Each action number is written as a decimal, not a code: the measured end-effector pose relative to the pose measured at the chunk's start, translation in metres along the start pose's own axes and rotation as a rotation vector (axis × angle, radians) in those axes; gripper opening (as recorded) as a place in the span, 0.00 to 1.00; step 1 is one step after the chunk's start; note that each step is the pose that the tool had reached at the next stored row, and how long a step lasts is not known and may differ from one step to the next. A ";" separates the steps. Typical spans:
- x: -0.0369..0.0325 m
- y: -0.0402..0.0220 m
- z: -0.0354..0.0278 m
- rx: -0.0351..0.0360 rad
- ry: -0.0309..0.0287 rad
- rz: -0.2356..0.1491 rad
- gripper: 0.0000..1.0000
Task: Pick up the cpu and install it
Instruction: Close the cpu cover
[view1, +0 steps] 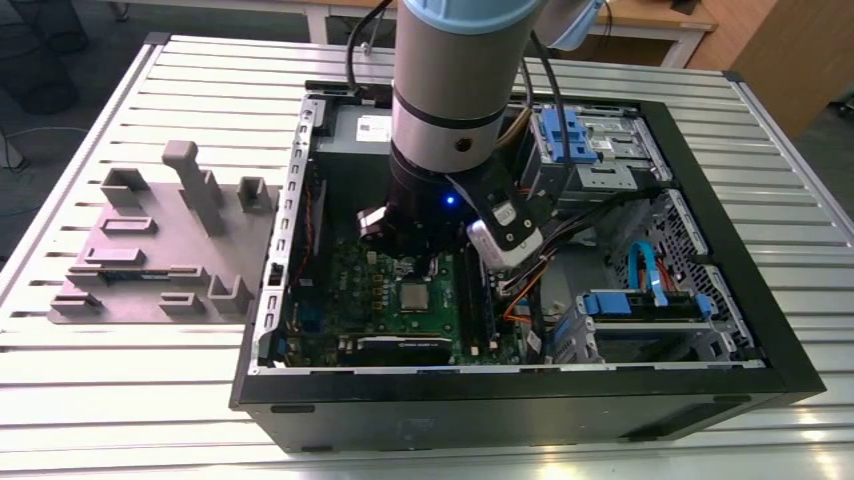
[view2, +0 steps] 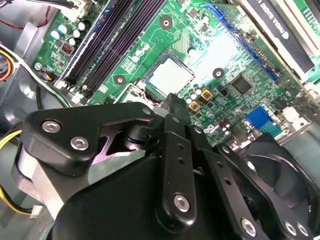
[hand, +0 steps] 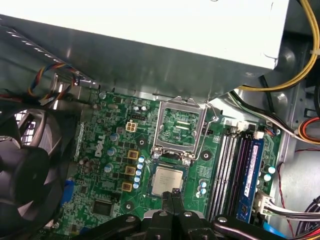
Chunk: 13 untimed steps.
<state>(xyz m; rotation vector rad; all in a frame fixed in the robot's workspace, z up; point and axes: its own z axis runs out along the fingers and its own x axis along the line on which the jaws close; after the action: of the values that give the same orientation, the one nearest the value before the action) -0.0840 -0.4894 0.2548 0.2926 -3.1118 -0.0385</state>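
Observation:
The cpu (hand: 166, 180), a small square chip with a silver-grey top, lies flat in its socket on the green motherboard (hand: 110, 150). In the exterior view the cpu (view1: 416, 296) sits in the middle of the board inside the open computer case (view1: 747, 300). My gripper (hand: 172, 193) hangs just over one edge of the chip, its two black fingers pressed together with nothing between them. In the second wrist view the fingertips (view2: 172, 99) end right beside the cpu (view2: 170, 76). The socket's metal frame (hand: 180, 125) stands swung open beside the chip.
Black memory slots (hand: 232, 170) run alongside the socket. A black fan (hand: 25, 165) and the silver power supply (hand: 150, 40) border the board. Loose cables (hand: 300, 45) hang near the case wall. A grey fixture plate (view1: 147, 250) with upright blocks lies at the exterior view's left.

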 end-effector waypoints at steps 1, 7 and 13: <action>0.0000 0.0000 0.0000 0.0000 0.0000 0.000 0.10; 0.0000 0.0000 0.0000 -0.0001 0.0000 -0.001 0.10; 0.0000 0.0000 0.0000 0.0000 0.0000 -0.002 0.10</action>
<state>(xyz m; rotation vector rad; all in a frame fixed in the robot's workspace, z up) -0.0840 -0.4894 0.2547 0.2963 -3.1114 -0.0386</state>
